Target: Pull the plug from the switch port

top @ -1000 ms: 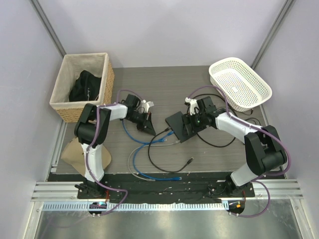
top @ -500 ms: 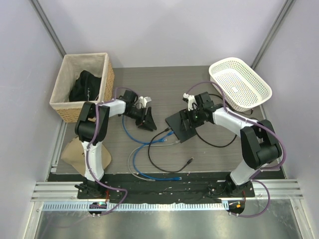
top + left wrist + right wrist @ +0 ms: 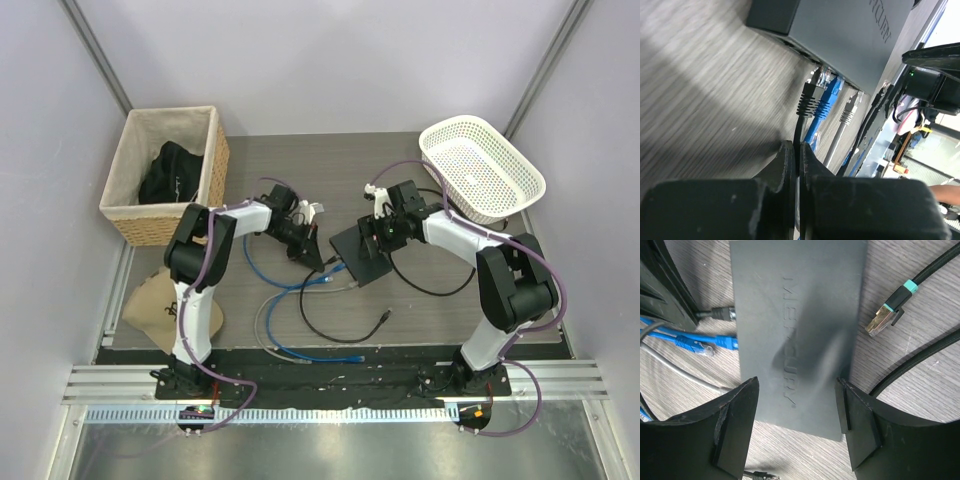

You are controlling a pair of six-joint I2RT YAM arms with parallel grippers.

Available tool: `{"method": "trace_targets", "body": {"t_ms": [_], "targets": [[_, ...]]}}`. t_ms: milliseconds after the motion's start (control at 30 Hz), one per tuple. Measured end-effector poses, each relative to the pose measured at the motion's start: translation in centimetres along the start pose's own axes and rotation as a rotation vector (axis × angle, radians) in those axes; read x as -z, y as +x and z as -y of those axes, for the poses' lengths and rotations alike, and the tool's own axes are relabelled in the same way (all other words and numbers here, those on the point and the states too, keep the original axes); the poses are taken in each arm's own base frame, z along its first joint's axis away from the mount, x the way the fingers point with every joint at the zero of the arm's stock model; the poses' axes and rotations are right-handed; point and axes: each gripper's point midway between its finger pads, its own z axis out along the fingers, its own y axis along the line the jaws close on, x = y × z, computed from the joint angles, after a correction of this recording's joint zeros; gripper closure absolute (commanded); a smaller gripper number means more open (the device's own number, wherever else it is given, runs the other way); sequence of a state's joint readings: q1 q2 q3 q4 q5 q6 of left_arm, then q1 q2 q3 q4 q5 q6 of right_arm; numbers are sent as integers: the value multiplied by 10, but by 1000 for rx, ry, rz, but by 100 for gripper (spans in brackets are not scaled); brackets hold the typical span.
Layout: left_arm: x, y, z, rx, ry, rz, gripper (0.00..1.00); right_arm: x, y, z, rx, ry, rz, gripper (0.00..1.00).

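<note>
Two grippers work at the middle of the table [image 3: 420,165], one on each side of the flat black switch [image 3: 800,300]. The left gripper [image 3: 799,150] has its fingers [image 3: 785,167] pressed together, pinching the thin black cable [image 3: 799,132] just behind the black plug [image 3: 810,94]. That plug's tip sits in a switch port [image 3: 816,70] in the row along the switch's long edge, which faces the left arm. A blue plug [image 3: 827,95] sits at the next port beside it, and a grey plug [image 3: 850,107] lies just past the blue one; whether the grey one is seated cannot be told. The right gripper [image 3: 796,385] straddles the near end of the switch, with its fingers [image 3: 735,430] spread wide, one along each long side. Whether they press on the box cannot be told. A loose metal-tipped plug with a teal band [image 3: 885,315] lies on the table on the far side of the switch from the ports, apart from it. Blue, grey and black cable loops [image 3: 300,330] trail toward the arm bases. A wicker basket [image 3: 130,225] with dark cloth inside stands at the far left, and a white plastic basket [image 3: 430,150] at the far right.
</note>
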State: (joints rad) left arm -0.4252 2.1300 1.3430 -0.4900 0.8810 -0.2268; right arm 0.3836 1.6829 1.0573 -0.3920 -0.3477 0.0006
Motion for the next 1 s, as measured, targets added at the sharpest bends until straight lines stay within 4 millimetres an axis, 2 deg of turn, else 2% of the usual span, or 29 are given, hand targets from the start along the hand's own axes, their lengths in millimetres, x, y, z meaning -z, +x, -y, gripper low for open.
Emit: {"method": "trace_targets", "body": {"t_ms": [233, 267, 367, 467, 567, 600, 700, 800, 1000], "targets": [[21, 2, -17, 63, -12, 28, 98, 0, 1, 0, 2, 0, -3, 30], [26, 4, -21, 73, -17, 34, 83, 0, 1, 0, 2, 0, -3, 30], [36, 5, -29, 99, -26, 46, 57, 0, 1, 0, 2, -2, -3, 30], [42, 3, -23, 121, 7, 49, 50, -1, -1, -3, 3, -15, -2, 34], [44, -6, -20, 110, 3, 67, 46, -3, -11, -10, 18, -44, 6, 50], [45, -11, -20, 109, -3, 75, 46, -4, -16, -15, 28, -58, 13, 60], [43, -30, -21, 104, -6, 94, 46, -5, -29, -29, 68, -90, 33, 78], [39, -40, -21, 127, 18, 97, 47, -8, -32, -41, 106, -112, 36, 84], [33, -43, -19, 183, 70, 86, 50, -27, -13, -48, 124, -127, -32, 84]]}}
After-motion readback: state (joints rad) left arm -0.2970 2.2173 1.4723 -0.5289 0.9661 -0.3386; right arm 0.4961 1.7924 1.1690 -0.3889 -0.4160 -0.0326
